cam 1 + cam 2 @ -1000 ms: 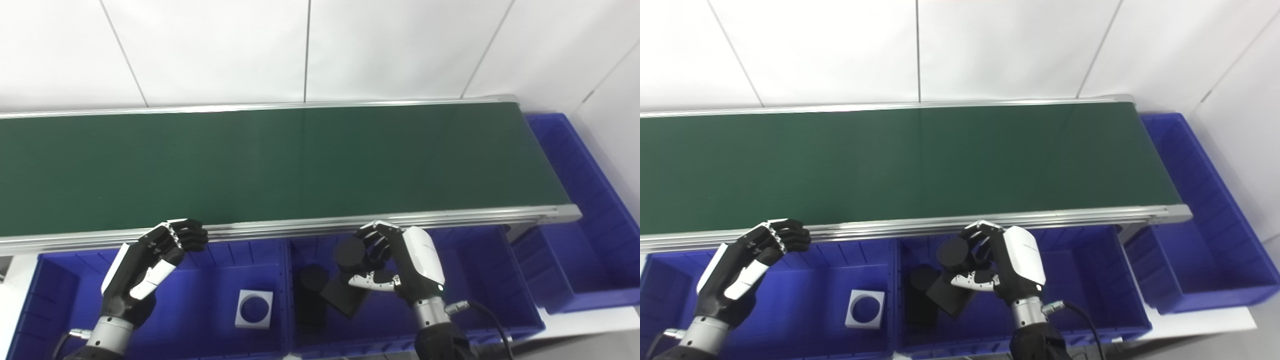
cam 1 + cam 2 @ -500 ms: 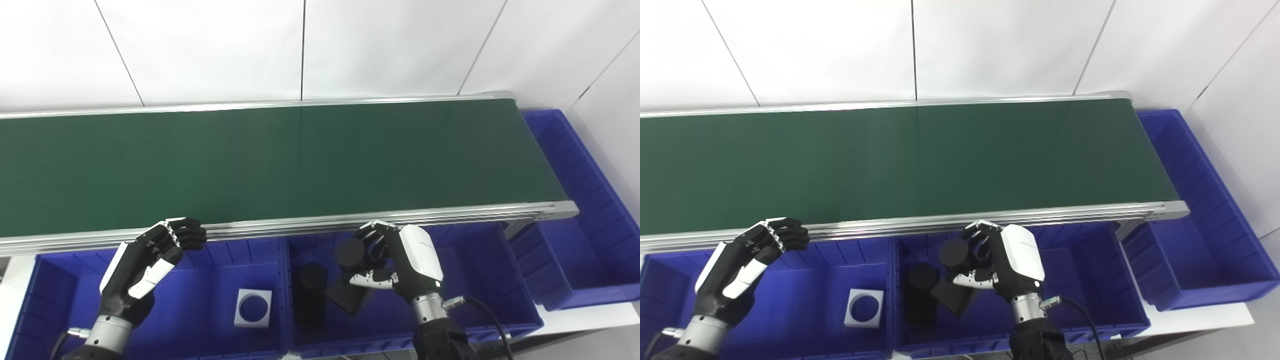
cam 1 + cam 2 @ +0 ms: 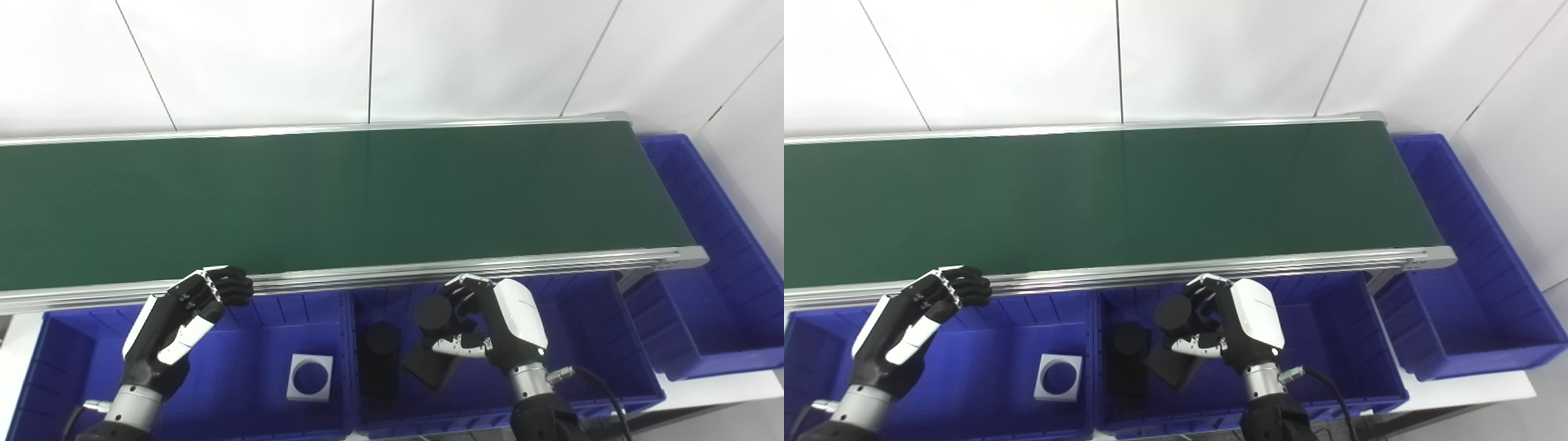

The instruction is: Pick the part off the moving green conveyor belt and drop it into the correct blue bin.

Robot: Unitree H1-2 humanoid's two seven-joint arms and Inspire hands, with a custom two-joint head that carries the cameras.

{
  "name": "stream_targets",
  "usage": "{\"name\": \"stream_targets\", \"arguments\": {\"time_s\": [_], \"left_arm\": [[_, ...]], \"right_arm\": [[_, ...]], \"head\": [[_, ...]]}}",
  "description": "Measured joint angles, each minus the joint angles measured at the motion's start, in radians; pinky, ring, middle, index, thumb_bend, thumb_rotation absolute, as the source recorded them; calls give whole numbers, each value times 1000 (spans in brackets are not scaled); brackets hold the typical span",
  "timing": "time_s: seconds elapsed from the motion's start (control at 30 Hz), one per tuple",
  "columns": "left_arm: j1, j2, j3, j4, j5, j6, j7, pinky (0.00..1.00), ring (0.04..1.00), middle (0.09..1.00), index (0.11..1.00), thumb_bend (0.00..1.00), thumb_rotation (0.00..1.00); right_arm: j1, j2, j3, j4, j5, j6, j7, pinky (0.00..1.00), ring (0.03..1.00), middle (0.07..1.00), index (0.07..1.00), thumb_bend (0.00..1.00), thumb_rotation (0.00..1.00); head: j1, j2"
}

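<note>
No writing is showing anywhere. The right hand is gripping a black part over the middle bin, where two other black parts are lying. The left hand is hovering curled and empty above the left bin, which is holding a white block. The belt is running bare before white wall panels.

Belt is a matt dark green, smooth, rubbery looking, with shiny brushed-metal side rails. The bins look like glossy blue moulded plastic with ribbed walls. The right hand has a glossy white plastic shell and black fingers; the cylinder part it holds is dull matt black.
</note>
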Motion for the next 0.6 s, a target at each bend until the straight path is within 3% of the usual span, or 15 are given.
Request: {"name": "stream_targets", "arguments": {"time_s": [0.13,0.33,0.6], "left_arm": [[-1,0,-1,0,1,0,0,646,649,642,642,864,606],[-2,-1,-1,2,1,0,0,637,647,641,645,877,606],[-5,-5,-4,6,1,0,0,644,646,641,643,868,602]], "right_arm": [[-2,-25,19,-18,-15,43,75,803,887,940,948,994,596],[-8,-30,19,-19,-1,44,88,892,943,970,990,1000,619],[-8,-37,19,-19,17,43,87,908,943,963,985,1000,615]], "head": [[0,-2],[3,-9],[6,-17]]}}
